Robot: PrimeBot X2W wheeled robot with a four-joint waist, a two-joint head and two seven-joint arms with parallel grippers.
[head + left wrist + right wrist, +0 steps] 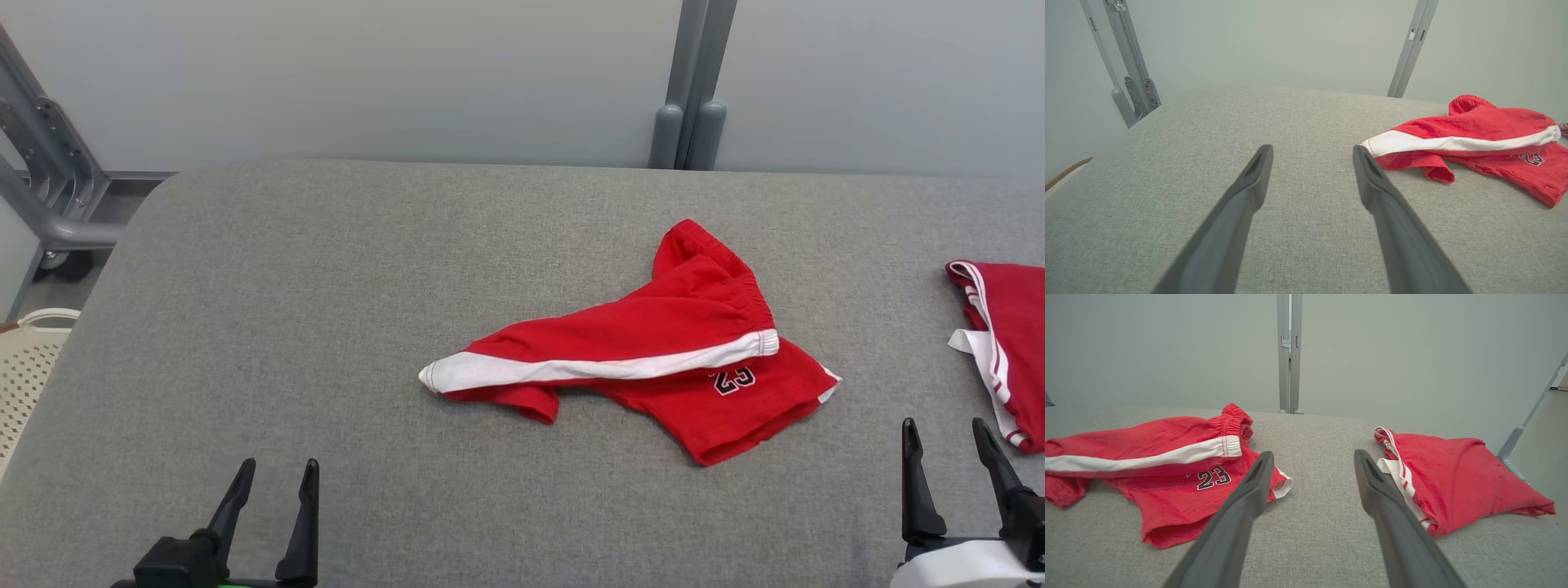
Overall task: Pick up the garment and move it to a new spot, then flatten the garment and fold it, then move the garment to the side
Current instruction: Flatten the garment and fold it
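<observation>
**Both tools open and empty, red shorts loose on the counter**

We're looking down on the grey fabric counter (326, 286). The garment (653, 343), a pair of red shorts, lies crumpled just right of centre in the head view, and nothing is touching it. One leg stretches toward the left of the frame with a broad white stripe along it. The gathered waistband is bunched toward the top, and a dark number 23 shows on the lower layer.

At the lower left of the frame is the left tool (277, 467), fingers spread and gripping nothing, well apart from the shorts. At the lower right is the right tool (944, 426), also parted and empty. It is near the shorts' lower right hem but clear of it.

In the left wrist view the shorts fill the right side of the frame. The white tip of the stripe sits just past the right-hand finger, with bare counter between the two fingers.

In the right wrist view the shorts are on the left. A second red garment (1008, 327) with white trim lies folded on the right, and plain grey fabric shows in the gap between the fingers. In the head view that second garment is at the right edge of the frame, well apart from the shorts.

A white slotted basket (28, 359) shows at the left edge, beside the counter. Grey metal posts (692, 82) rise against the pale wall at the top.
</observation>
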